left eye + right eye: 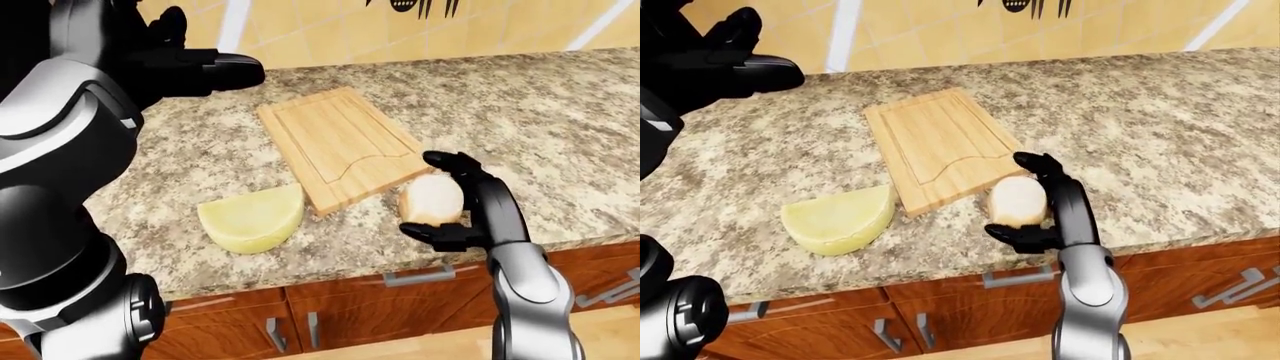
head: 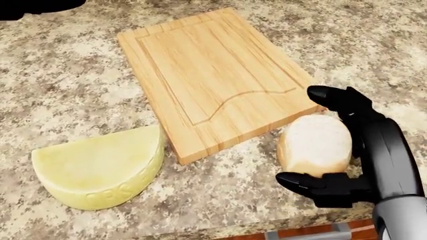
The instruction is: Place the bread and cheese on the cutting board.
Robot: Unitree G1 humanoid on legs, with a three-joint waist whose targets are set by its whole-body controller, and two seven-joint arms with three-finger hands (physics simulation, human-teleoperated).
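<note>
Bread roll [image 2: 315,147] and cheese wedge [image 2: 100,167] both on granite surface [image 2: 60,85] beside bare cutting board [image 2: 217,75]; neither placed; right hand [image 2: 350,150] fingers curled about roll, grip unconfirmed; left hand [image 1: 190,64] raised, fingers apart.

My right hand [image 2: 334,150] brackets the bread [image 2: 315,148], which lies just off the cutting board [image 2: 214,75] corner, with only the board's low edge between them. The board's top lies bare and open from above. The cheese [image 2: 100,167] sits beside the board's lower-left edge, bare counter [image 2: 60,85] around it, my left hand [image 1: 190,67] raised well apart.
</note>
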